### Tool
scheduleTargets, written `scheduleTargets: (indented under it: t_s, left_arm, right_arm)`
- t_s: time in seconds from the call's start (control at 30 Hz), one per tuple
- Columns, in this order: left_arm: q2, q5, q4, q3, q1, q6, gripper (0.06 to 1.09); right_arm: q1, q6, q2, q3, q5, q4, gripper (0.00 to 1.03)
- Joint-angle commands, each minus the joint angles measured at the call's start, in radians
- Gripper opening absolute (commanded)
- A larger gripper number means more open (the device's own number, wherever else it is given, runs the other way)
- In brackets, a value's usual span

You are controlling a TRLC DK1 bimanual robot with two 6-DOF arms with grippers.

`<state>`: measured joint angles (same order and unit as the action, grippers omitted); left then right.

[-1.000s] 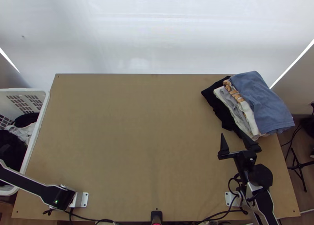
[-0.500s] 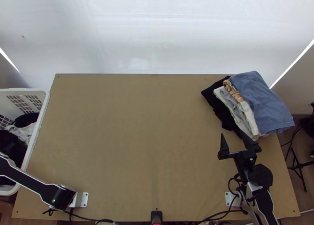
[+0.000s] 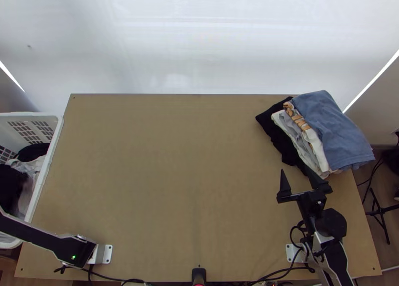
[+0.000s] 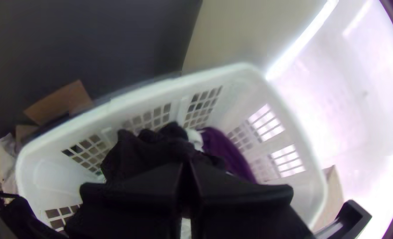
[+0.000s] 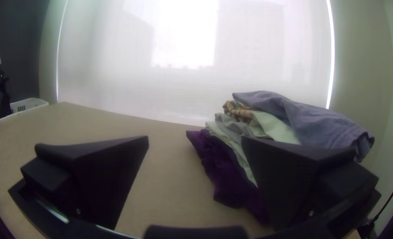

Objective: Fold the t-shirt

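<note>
My right gripper (image 3: 296, 172) stands open at the near edge of the folded stack, nothing between its fingers; the right wrist view also has this gripper (image 5: 195, 138), with the stack beyond one finger. In the left wrist view my left gripper (image 4: 186, 164) is shut on a black cloth (image 4: 147, 152), bunched and hanging over the white basket. From the right wrist view, the left gripper (image 5: 1, 83) is far off above the basket, dark cloth trailing down from it. I cannot tell whether this cloth is a t-shirt.
The white basket (image 3: 49, 159) stands at the table's left edge, holding white cloth (image 3: 30, 166) and dark clothes. A folded stack, blue cloth (image 3: 336, 131) on top, lies at the table's (image 3: 174, 176) far right. A small black device (image 3: 198, 275) sits at the near edge.
The left arm's link shifted up slightly, then lower again. Black cloth in the basket has pulled toward the picture's left edge, uncovering lighter cloth. The right arm has kept still.
</note>
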<state>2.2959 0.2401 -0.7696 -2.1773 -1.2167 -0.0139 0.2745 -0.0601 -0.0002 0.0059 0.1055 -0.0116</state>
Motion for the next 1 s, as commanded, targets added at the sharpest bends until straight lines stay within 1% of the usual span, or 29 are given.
scheduleTargets:
  t_s: [0.0,0.07,0.17,0.2,0.33,0.43,0.53,0.6,0.7,0.77,0.83,0.97]
  left_arm:
    - [-0.342,0.14,-0.073,0.008,-0.004,0.066,0.1]
    - [-0.418,0.197,-0.106,0.008,0.003,0.075,0.09]
    - [-0.521,0.212,-0.166,0.019,0.034,0.071,0.09]
    - [-0.59,0.222,-0.188,0.053,0.062,0.069,0.09]
    - [-0.757,0.222,-0.2,0.174,0.152,0.052,0.09]
    - [-0.894,0.222,-0.206,0.29,0.256,0.04,0.09]
    - [-1.037,0.208,-0.208,0.444,0.404,0.032,0.09]
    - [-1.121,0.166,-0.209,0.542,0.554,0.043,0.09]
    - [-1.207,0.013,-0.208,0.643,0.838,0.1,0.09]
    - [-1.241,-0.079,-0.201,0.683,1.017,0.163,0.09]
    - [-1.253,-0.116,-0.201,0.695,1.158,0.229,0.09]
    - [-1.259,-0.128,-0.201,0.688,1.425,0.396,0.09]
  right_arm:
    - [0.0,0.0,0.0,0.0,0.0,0.001,0.98]
    - [0.0,0.0,0.0,0.0,0.0,0.001,0.98]
    - [0.0,0.0,0.0,0.0,0.0,0.001,0.98]
    - [0.0,0.0,0.0,0.0,0.0,0.001,0.98]
    - [0.0,0.0,0.0,0.0,0.0,-0.001,0.98]
    - [0.0,0.0,0.0,0.0,0.0,0.001,0.98]
    - [0.0,0.0,0.0,0.0,0.0,-0.001,0.98]
    - [0.0,0.0,0.0,0.0,0.0,-0.001,0.98]
    - [0.0,0.0,0.0,0.0,0.0,-0.001,0.98]
    - [0.0,0.0,0.0,0.0,0.0,-0.001,0.98]
    - [0.0,0.0,0.0,0.0,0.0,-0.001,0.98]
    - [0.0,0.0,0.0,0.0,0.0,-0.001,0.98]
